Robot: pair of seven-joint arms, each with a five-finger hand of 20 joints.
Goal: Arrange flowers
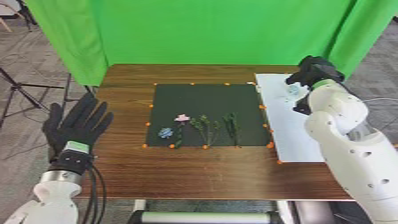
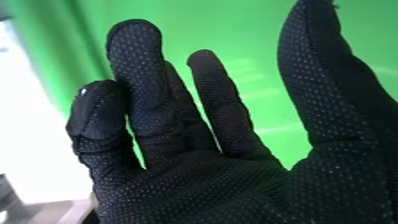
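Flowers (image 1: 182, 118) lie on the dark mat (image 1: 204, 97) on the brown bench (image 1: 178, 175), before a green curtain (image 1: 195, 30). The left hand (image 1: 75, 134), at the bench's left edge, has straight fingers (image 1: 54, 116); the right hand (image 1: 313, 75), fingers relaxed and released, is by the white sheet's (image 1: 298, 145) far end.

The mat (image 1: 191, 97) is almost black, with orange spots (image 1: 263, 107) around its edge. On it are a pink flower (image 1: 182, 118), a blue flower (image 1: 165, 133) and green stems (image 1: 232, 129). The sheet (image 1: 298, 137) beside the mat is white, the table (image 1: 178, 175) under the mat brown, the curtain (image 1: 195, 30) behind it green. The right hand (image 1: 313, 75) is black with pale dots.
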